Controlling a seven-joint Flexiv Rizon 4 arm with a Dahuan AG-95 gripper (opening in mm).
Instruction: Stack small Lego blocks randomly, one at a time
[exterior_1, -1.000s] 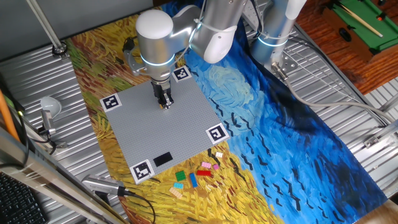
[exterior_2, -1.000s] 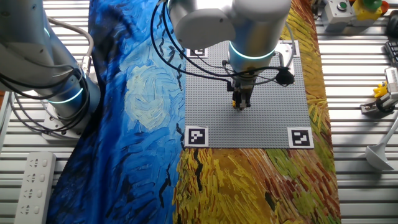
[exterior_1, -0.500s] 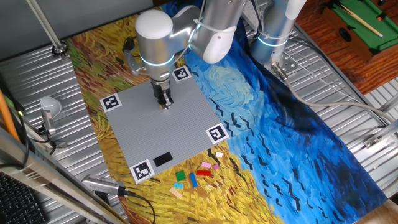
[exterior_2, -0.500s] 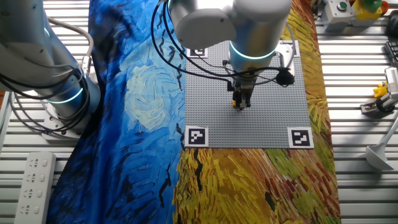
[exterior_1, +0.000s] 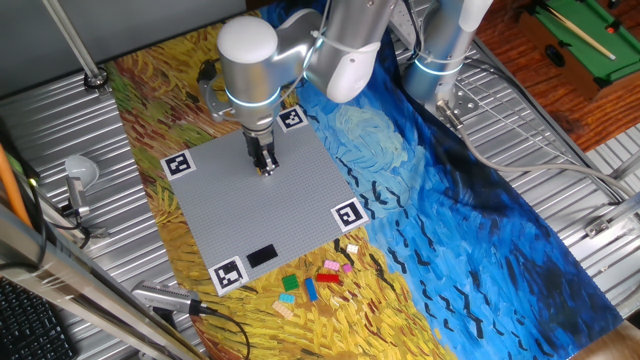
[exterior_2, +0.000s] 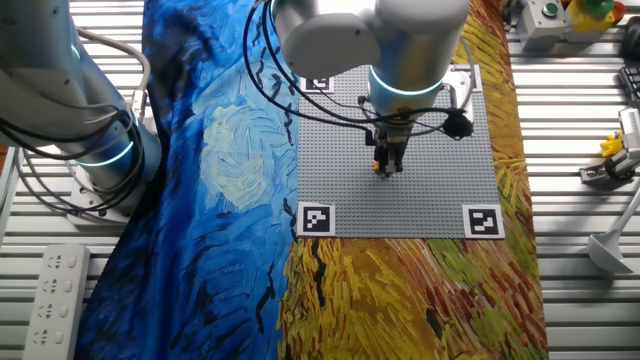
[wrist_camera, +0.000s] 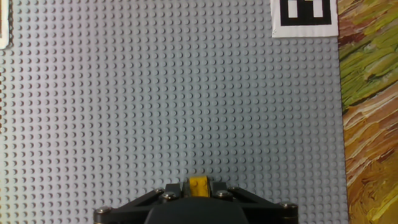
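Gripper (wrist_camera: 199, 194) clamped on yellow block (wrist_camera: 199, 186) at baseplate (wrist_camera: 155, 93); poss. skewed seat w/ studs misaligned, or block lifting back off on release.

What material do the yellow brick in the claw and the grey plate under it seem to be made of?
The yellow brick, held in the claw, looks like smooth, hard plastic with an even colour. The grey baseplate also looks like moulded plastic with a matt finish: its regular rows of identical studs suggest this.
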